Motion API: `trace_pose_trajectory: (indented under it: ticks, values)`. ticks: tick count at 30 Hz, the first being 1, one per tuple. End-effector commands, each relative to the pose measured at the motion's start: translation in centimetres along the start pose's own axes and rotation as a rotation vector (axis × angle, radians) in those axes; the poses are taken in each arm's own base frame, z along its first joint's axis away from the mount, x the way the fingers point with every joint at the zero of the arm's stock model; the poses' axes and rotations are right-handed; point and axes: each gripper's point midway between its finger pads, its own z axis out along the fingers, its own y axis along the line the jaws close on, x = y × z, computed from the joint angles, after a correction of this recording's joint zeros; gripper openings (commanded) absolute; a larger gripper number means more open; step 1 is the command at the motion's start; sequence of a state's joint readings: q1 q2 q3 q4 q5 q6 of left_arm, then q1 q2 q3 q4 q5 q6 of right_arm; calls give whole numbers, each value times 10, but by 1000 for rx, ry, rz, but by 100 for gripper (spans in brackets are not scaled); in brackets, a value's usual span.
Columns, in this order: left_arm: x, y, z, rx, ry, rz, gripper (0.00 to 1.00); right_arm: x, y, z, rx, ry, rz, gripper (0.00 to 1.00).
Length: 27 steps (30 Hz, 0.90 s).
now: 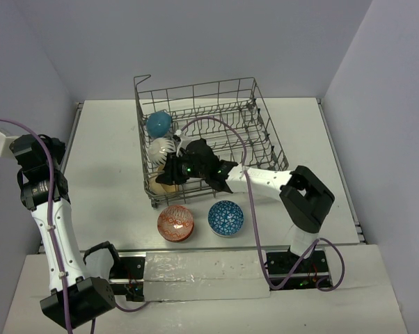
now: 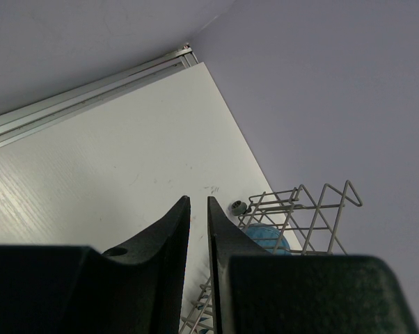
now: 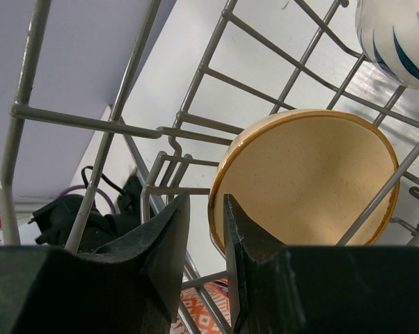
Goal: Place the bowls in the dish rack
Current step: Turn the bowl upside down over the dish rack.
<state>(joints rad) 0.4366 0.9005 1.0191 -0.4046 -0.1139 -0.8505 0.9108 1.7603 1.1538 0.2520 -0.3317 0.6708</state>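
The grey wire dish rack (image 1: 195,87) stands at the back middle of the table. A teal bowl (image 1: 159,123), a white bowl with blue stripes (image 1: 161,147) and a yellow bowl (image 1: 161,186) stand on edge along its left side. A red patterned bowl (image 1: 175,223) and a blue patterned bowl (image 1: 225,218) sit on the table in front of the rack. My right gripper (image 1: 169,170) reaches into the rack. In the right wrist view, my right gripper (image 3: 206,202) is slightly open astride the yellow bowl's (image 3: 314,181) rim, with a gap on the outer side. My left gripper (image 2: 198,202) is slightly open and empty, far left.
The left arm stands raised over the table's left edge (image 1: 74,139). The right arm's purple cable (image 1: 223,125) arcs over the rack. In the left wrist view the rack's corner (image 2: 300,209) and the teal bowl (image 2: 269,240) show. Walls close in at the back and sides.
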Motion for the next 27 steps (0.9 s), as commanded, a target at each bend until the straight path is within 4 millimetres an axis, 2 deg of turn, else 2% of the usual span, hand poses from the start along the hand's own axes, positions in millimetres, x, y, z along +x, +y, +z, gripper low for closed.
trace_pose_trajectory:
  ticks: [1, 6, 10, 16, 27]
  values:
    - [-8, -10, -1, 39, -29, 21, 22, -13, 17, 4, -36, -26, -41, 34]
    - [-7, -9, -1, 36, -28, 21, 21, -12, 17, 6, -40, -18, -40, 32]
    - [-8, -9, -1, 37, -29, 21, 22, -13, 17, 6, -42, -21, -44, 16]
    - [-8, -10, -1, 39, -29, 21, 22, -16, 18, 0, -32, -39, -52, 0]
    - [-8, -10, -2, 39, -31, 23, 22, -25, 21, -16, -33, -105, -28, 0]
